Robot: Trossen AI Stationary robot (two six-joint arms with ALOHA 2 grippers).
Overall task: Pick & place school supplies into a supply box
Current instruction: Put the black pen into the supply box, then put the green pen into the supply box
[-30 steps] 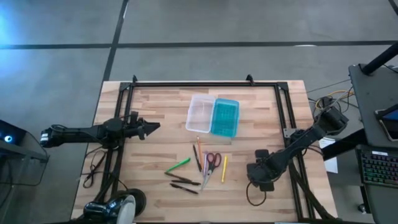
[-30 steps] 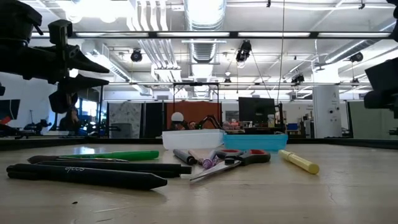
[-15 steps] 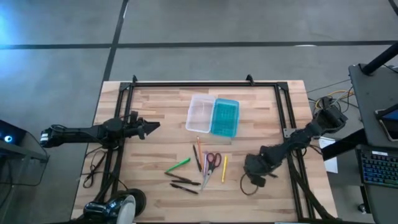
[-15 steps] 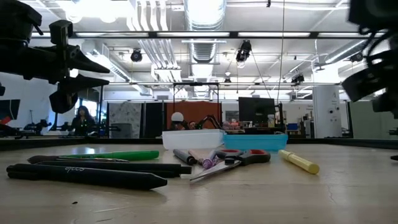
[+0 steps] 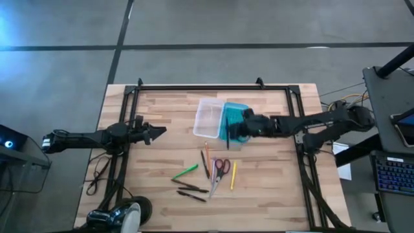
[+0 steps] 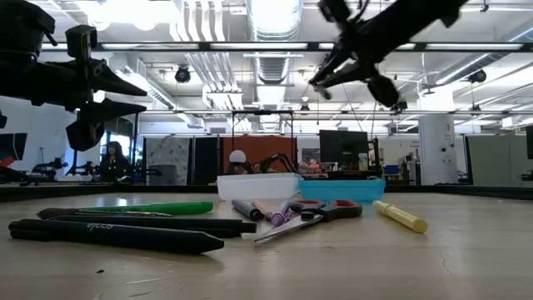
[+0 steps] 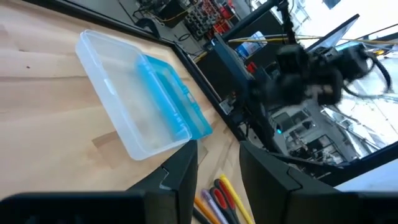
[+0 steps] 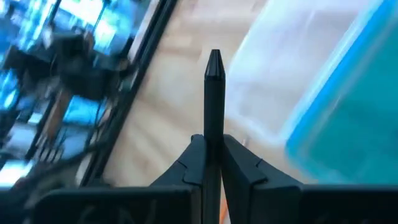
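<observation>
Right claw (image 5: pixel 234 128) clenched on a dark pen (image 8: pixel 214 99) over the box (image 5: pixel 210 118), table's 12 o'clock. Released off-centre, it could hit the rim, bounce out. Left claw (image 5: pixel 157 132) spread, idle at 9.

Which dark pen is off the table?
The dark pen clamped upright in the right pincer, above the supply box; three other dark pens lie on the wood.

A grey floor (image 5: pixel 226 26) crossed by dark seams surrounds the wooden bench (image 5: pixel 272 194). Ceiling ducts (image 6: pixel 271 21) and lamps (image 6: pixel 181 75) hang overhead; a keyboard (image 5: pixel 394 175) sits lower right.
</observation>
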